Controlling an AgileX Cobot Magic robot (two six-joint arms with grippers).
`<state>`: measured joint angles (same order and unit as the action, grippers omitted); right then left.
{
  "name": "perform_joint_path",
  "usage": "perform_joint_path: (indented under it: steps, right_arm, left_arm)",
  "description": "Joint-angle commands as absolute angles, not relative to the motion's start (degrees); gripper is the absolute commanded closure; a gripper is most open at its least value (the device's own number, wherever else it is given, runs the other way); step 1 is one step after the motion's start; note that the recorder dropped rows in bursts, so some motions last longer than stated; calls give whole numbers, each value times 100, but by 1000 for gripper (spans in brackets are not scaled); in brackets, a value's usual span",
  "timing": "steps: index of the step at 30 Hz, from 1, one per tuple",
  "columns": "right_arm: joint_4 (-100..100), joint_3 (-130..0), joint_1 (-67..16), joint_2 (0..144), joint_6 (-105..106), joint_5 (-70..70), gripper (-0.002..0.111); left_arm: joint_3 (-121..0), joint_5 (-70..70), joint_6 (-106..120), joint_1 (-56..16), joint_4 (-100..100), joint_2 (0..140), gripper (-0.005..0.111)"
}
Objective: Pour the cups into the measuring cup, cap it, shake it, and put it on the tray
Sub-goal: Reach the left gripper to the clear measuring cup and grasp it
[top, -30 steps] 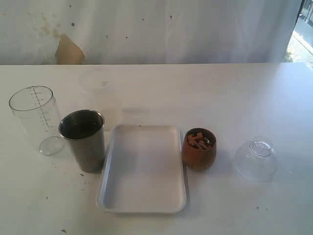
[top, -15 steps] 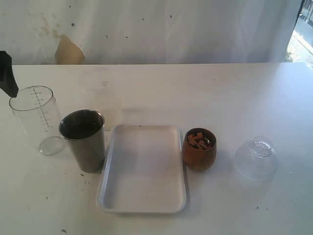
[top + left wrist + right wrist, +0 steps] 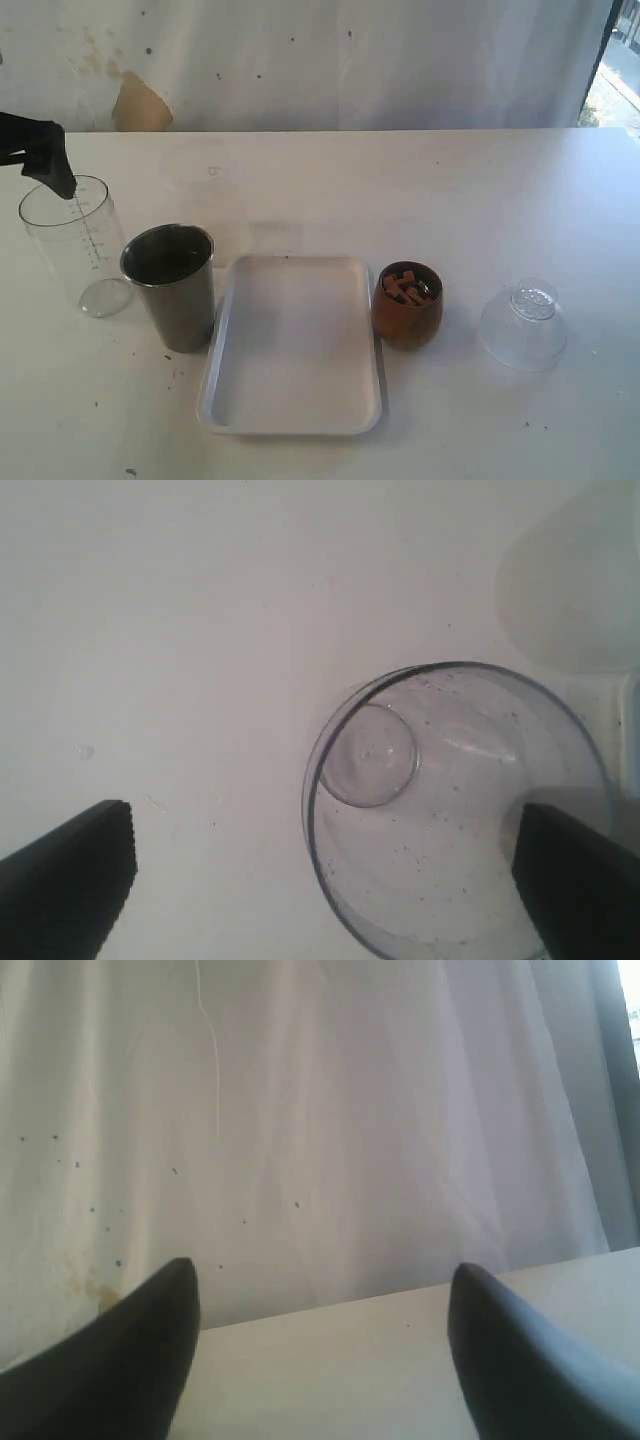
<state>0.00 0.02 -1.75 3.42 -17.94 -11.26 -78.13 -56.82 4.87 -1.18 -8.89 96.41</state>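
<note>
While everything on the bench [image 3: 450,190] stays put, the left hand [image 3: 52,165] has swung in from the edge and now hangs released, fingers spread, over the rim of the measuring cup [image 3: 75,245]. This clear, graduated plastic cylinder stands left of the brushed-steel tumbler [image 3: 172,290]. A grasp looks imminent, and pouring is not yet begun. The rounded wooden cup [image 3: 407,305] holds orange-brown chunks, just right of the smooth white tray [image 3: 292,422]. The right hand [image 3: 320,1350] is spread and empty.

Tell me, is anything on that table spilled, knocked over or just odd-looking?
Nothing is spilled or tipped: the measuring cup, steel tumbler and wooden cup all stand upright. The only oddities are small dark specks on the table and a brown torn-looking patch on the white backdrop.
</note>
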Motion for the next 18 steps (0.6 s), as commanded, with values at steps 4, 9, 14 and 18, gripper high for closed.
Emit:
perform_joint_path:
  steps: [4, 9, 14, 18]
  right_arm:
    - [-70, 0, -168, 382, -1796, -1180, 43]
    - [-70, 0, -168, 382, -1796, -1180, 43]
    - [-70, 0, -168, 382, -1796, -1180, 43]
    - [-70, 0, -168, 382, -1796, -1180, 43]
  left_arm:
    - [-7825, -5529, 638, -131, -868, 9959, 10]
    - [-7697, -5224, 652, -131, -744, 9959, 20]
    - [-7637, -5084, 652, -131, -744, 9977, 50]
    - [-7637, -5168, 652, -131, -891, 10103, 65]
